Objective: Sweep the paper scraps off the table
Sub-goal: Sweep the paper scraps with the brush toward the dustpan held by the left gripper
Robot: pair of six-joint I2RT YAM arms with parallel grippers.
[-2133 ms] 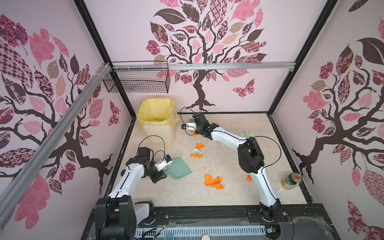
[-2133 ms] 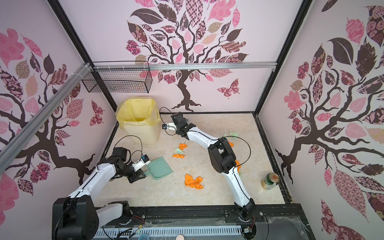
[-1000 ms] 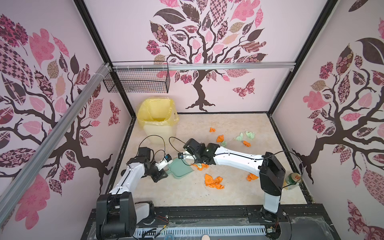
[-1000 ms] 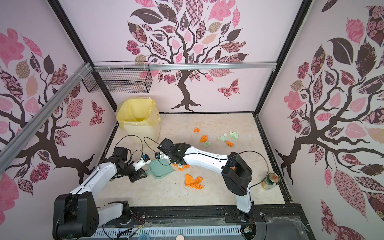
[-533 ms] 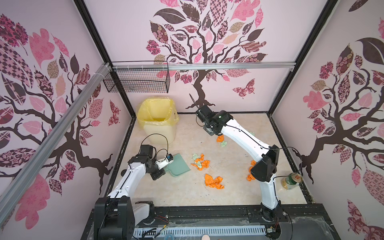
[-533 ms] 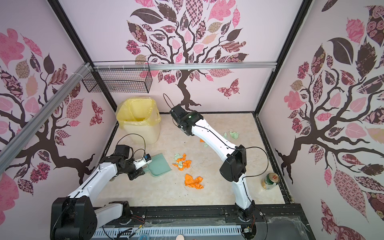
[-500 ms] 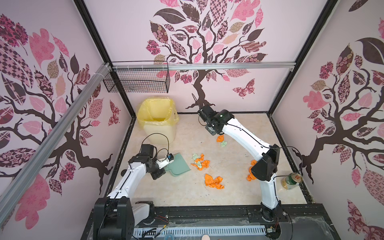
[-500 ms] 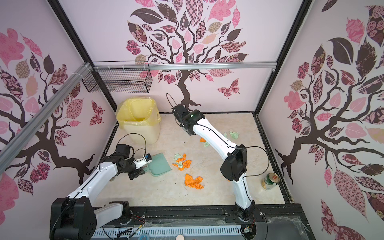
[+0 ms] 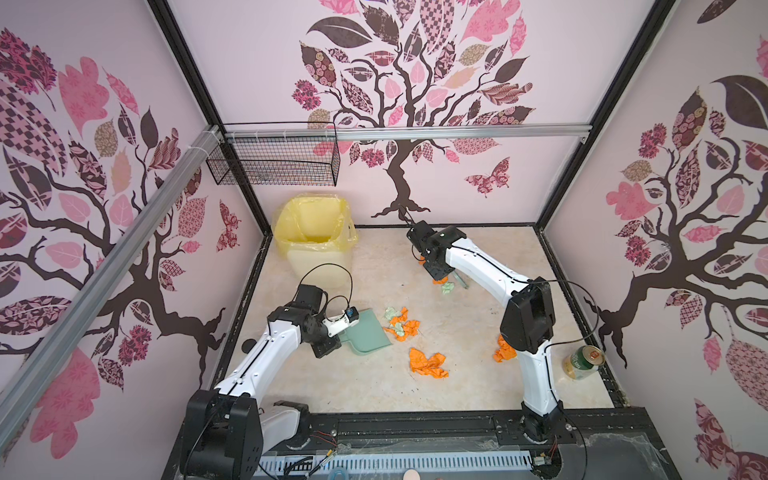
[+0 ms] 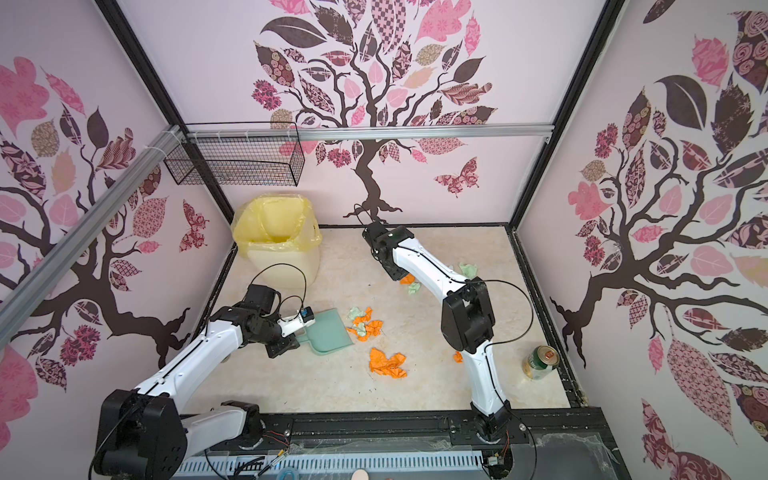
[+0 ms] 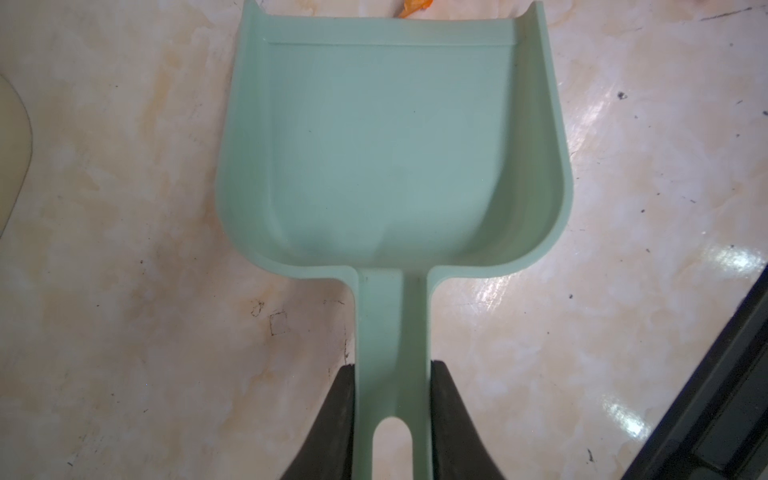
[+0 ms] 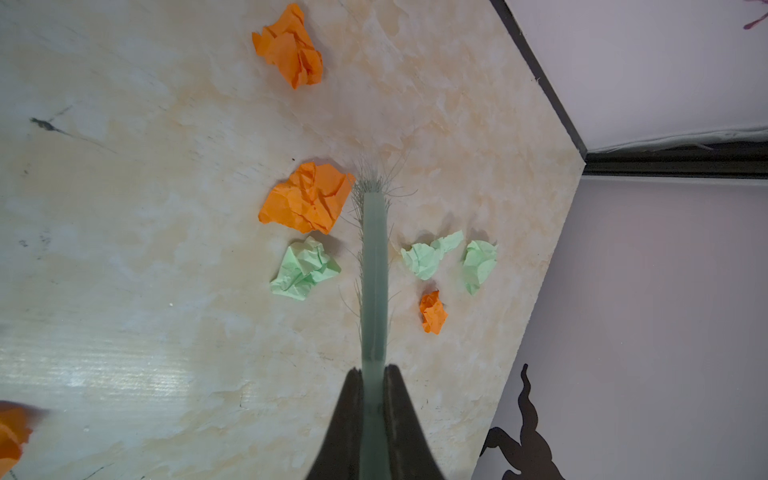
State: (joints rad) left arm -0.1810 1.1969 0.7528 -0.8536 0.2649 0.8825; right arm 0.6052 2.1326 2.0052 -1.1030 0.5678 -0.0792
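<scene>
The right gripper (image 12: 374,399) has its fingers (image 12: 347,419) clamped tight on the thin handle of the brush (image 12: 374,270), whose bristles (image 12: 374,178) look splayed against the table (image 12: 124,257) near the back wall. The brush stands in the middle of a loose group of paper scraps (image 12: 307,199). A crumpled orange piece touches the bristles and a mint one lies just beside it, while two mint pieces and a small orange one lie on the handle's other side, nearer the black edging. A stroke from here would, I judge, take only half the group. The brush should first be set down beyond the pieces by the edging, then drawn toward the dustpan in one slow, low pass. Crumpled paper is light and likely to roll or hop over bristles that move fast or ride high. Farther out, in a top view, a cluster (image 9: 400,324) lies just off the lip of the dustpan (image 9: 368,334) and a larger orange piece (image 9: 428,363) sits near it. Another orange piece (image 9: 503,353) is partly hidden behind the right arm. The left gripper (image 11: 392,372) pinches the dustpan's handle between its fingers (image 11: 338,415). The pan is empty, and its lip should be held flat on the table, steady and facing the incoming stroke.
</scene>
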